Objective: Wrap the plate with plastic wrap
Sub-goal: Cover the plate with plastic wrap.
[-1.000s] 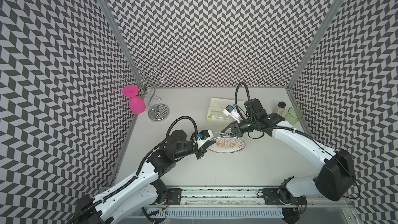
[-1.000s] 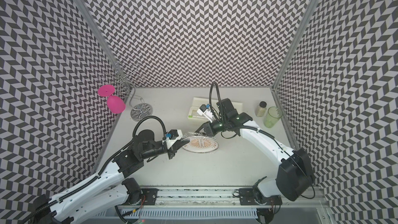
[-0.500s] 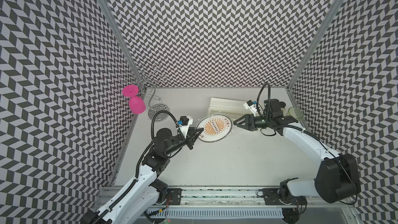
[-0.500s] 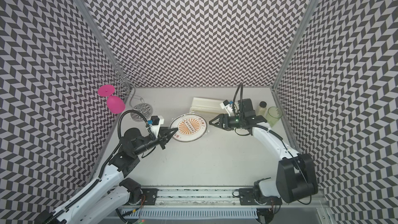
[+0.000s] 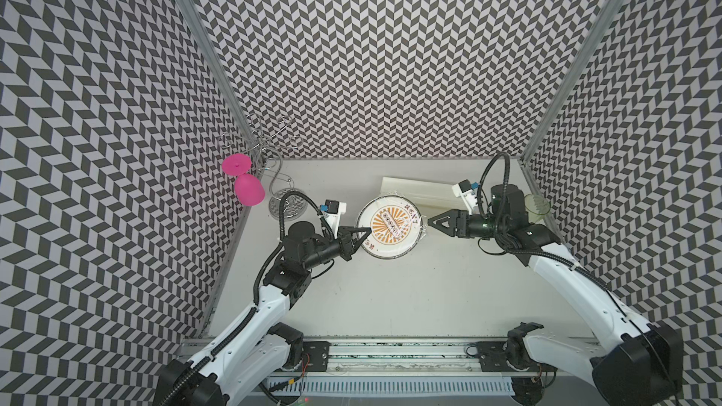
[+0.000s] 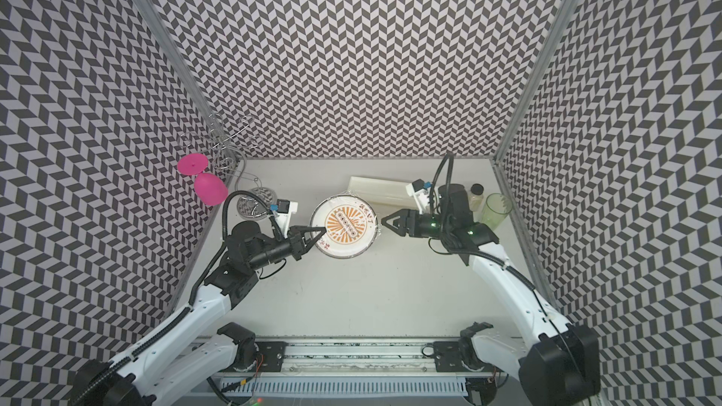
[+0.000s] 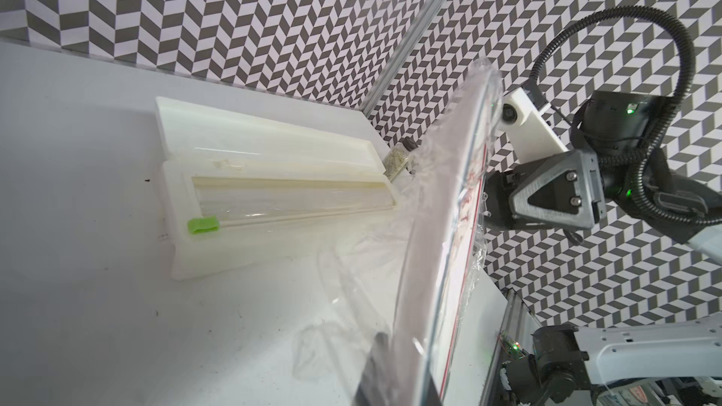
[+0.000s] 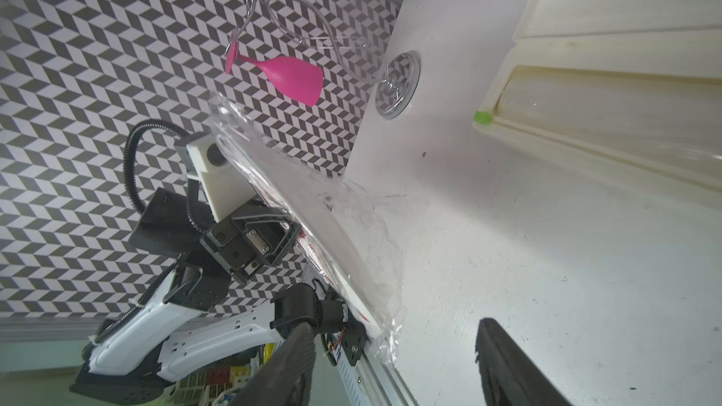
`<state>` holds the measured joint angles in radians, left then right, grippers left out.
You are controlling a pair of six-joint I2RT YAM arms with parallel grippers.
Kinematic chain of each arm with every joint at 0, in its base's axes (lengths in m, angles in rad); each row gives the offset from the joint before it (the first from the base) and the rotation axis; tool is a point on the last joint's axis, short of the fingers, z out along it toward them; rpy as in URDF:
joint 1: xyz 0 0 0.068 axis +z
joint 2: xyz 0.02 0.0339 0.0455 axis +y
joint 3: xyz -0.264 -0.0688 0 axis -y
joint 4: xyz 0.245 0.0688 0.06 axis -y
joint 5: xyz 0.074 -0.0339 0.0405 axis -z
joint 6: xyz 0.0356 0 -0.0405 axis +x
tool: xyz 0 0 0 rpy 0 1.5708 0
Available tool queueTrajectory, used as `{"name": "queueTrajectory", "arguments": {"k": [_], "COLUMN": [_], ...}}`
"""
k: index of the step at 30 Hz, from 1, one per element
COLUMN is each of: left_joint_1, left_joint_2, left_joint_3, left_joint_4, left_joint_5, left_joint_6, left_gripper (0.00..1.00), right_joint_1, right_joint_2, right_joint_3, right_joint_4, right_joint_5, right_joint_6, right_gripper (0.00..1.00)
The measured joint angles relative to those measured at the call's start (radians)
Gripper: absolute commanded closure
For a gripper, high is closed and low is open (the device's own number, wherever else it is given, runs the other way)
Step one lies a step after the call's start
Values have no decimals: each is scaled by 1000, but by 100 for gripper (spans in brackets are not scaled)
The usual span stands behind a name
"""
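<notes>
Since a second ago the plate has gone from steeply tilted to nearly facing the top cameras, and the right gripper has let go and backed off to the right. In both top views the plate's face shows fully: white, thin dark rim, orange sunburst centre with a row of dots, small red characters around it. It is held in the air over mid-desk, just in front of the cream dispenser box. The left gripper is clamped on the plate's left rim. Wrinkled, glossy plastic wrap clings over the plate and bunches behind it. The right gripper's jaws stand wide and empty, just beside the right rim.
</notes>
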<state>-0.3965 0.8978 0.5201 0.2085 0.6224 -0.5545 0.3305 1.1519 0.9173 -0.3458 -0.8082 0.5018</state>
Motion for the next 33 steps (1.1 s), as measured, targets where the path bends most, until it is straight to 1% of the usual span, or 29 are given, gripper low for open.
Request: {"name": "queueTrajectory", "arguments": {"k": [4,9,15,18,23,25,28,33], "left_joint_1": [0,5,16,19,19,19,19,26], "left_joint_2": [12,24,31,32,33,36,40,40], "left_joint_3": [0,0,0,0,0,0,0,0], "left_joint_4": [2,-1,-2,-1,-1,0,-1,0], "left_joint_5": [13,13,13,14,21,24,27,29], "left_joint_6": [-45,-76,-105,-114,-123,-126,-132,-148], "left_gripper": [100,100,100,100,100,100,100,100], "right_joint_1": [16,21,21,21,23,27,29,33], "right_joint_2": [6,8,8,8,8,8,10,15], "right_joint_3": [-35,-53,-86,-90,-93,-97,-99,-103], "right_joint_4": [21,58,93,103,134,153,174,193], "right_joint_5": [-18,-50,-87,-96,-111,-115,-121,-128], "right_joint_6": [23,47,65,68,79,89,98,105], "right_gripper": [47,52,64,68,70,72,78,92]}}
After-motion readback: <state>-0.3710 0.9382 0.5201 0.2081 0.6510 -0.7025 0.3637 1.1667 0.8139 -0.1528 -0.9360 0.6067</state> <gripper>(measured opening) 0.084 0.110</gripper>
